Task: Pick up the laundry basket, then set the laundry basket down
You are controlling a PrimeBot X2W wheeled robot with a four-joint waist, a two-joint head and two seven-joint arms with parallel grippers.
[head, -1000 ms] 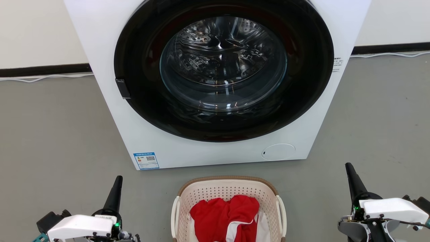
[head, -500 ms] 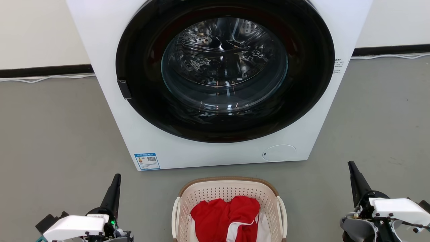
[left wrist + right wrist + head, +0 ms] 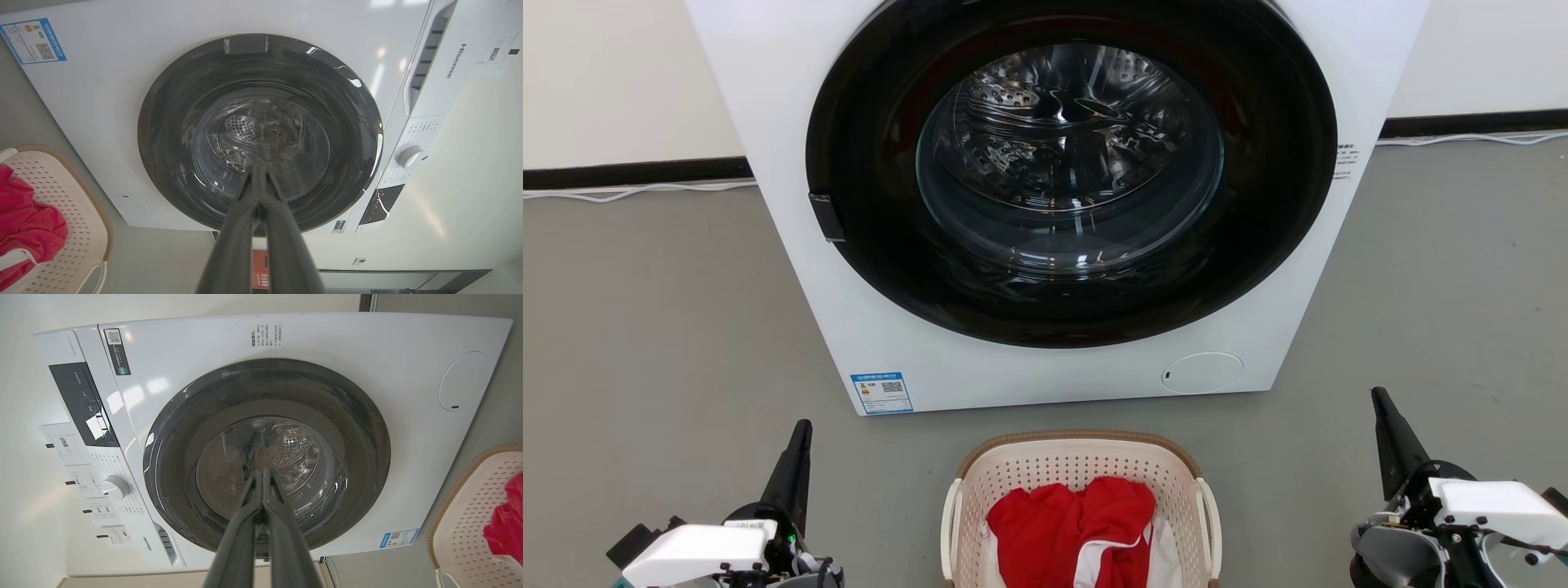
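Grey floor (image 3: 645, 327) before white washer (image 3: 768, 98): jaws of left gripper (image 3: 803, 433) and right gripper (image 3: 1380, 398) pressed together, empty, flanking from well apart the upright laundry basket (image 3: 1078, 438), curved rim toward washer, handles left and right, long axis untellable, near end cropped.

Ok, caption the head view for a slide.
Laundry basket of red clothes before the washer, left fingers and right fingers shut either side.

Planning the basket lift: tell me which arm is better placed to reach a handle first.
Left, narrowly. The left gripper sits nearer the laundry basket than the right gripper does; both are shut and clear of it.
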